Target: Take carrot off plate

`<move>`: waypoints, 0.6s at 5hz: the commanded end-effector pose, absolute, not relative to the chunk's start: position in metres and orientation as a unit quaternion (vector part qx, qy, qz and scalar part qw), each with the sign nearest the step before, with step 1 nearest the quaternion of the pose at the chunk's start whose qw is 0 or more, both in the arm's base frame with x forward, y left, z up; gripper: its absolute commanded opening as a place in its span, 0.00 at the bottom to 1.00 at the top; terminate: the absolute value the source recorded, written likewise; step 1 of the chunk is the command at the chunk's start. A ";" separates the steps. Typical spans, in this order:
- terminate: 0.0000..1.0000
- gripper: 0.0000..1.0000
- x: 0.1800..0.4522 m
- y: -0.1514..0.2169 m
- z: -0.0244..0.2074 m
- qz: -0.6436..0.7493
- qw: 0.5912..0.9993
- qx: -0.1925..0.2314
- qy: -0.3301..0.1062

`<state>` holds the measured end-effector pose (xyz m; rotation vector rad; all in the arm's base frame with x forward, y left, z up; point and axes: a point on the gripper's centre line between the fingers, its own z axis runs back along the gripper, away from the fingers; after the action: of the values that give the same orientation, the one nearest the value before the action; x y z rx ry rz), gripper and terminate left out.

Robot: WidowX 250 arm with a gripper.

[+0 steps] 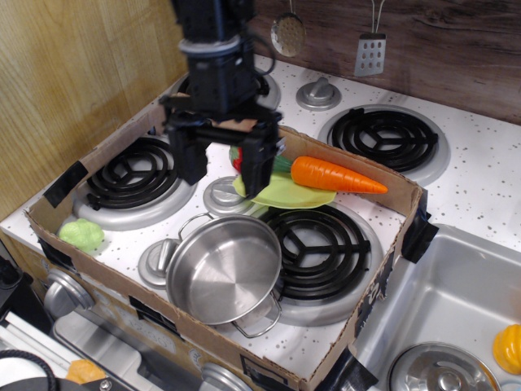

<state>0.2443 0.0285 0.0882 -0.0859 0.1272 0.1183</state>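
Note:
The orange carrot [335, 175] lies across the light yellow-green plate [293, 194] at the back middle of the cardboard tray, its tapered tip pointing right and its green stem end at the left. My black gripper [224, 175] hangs open and empty above the stove, just left of the plate; its right finger [260, 171] stands in front of the plate's left edge and hides part of the carrot's stem. The carrot is apart from the fingers.
A steel pot [224, 270] sits at the front of the tray. A red strawberry [238, 164] shows between my fingers. A pale green lettuce toy [81, 235] lies at the left. The cardboard wall [358, 167] runs behind the plate. An orange pumpkin toy [509, 348] sits in the sink.

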 end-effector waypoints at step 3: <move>0.00 1.00 0.293 0.045 0.084 0.427 0.903 -0.035 -0.023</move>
<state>0.2886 0.0367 0.0704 -0.0586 0.0034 0.8963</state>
